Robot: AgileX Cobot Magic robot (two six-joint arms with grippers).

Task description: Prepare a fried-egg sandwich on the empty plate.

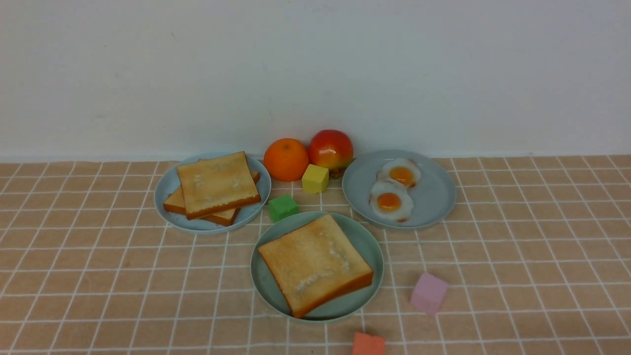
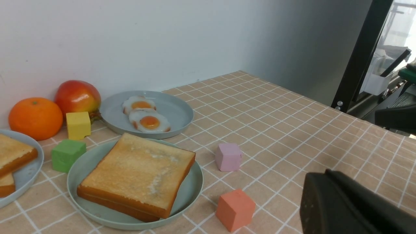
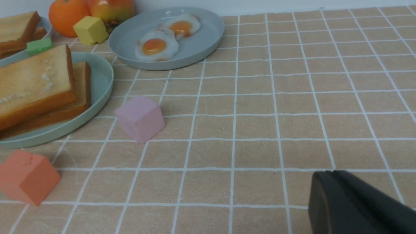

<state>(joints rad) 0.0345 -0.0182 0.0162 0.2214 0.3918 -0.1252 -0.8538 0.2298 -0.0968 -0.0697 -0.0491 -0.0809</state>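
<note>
Tan checked top: sandwich looks built, so hands off

The tan checked tabletop (image 1: 517, 256) runs up to a pale wall (image 1: 315, 74). The green plate (image 1: 347, 304) is at lower center of the front view. On it is the top toast (image 1: 315, 266), w/ the bottom toast (image 3: 83, 78) poking out from under it. The fried egg for this sandwich is prob. tucked in the middle, but I can't see it. Two spare eggs (image 1: 392, 202) lie on the gray plate, (image 1: 436, 197) right of center, and more toast (image 1: 219, 182) is on the blue plate (image 1: 170, 190) at left.

The L gripper (image 2: 328, 172) is shut and has nothing. The R gripper (image 3: 331, 174) is shut too, also w/ nothing.

The job looks just about done, so the best step now is prob. to rest. Keep both arms back, b/c a bump could slide the top bread off. If it needs a fix, push the top bread's edge softly, a tiny bit at a time. Don't press down, or the egg might squish out. Watch the pink block (image 1: 429, 293) and the red block (image 1: 368, 344) too, pls.
</note>
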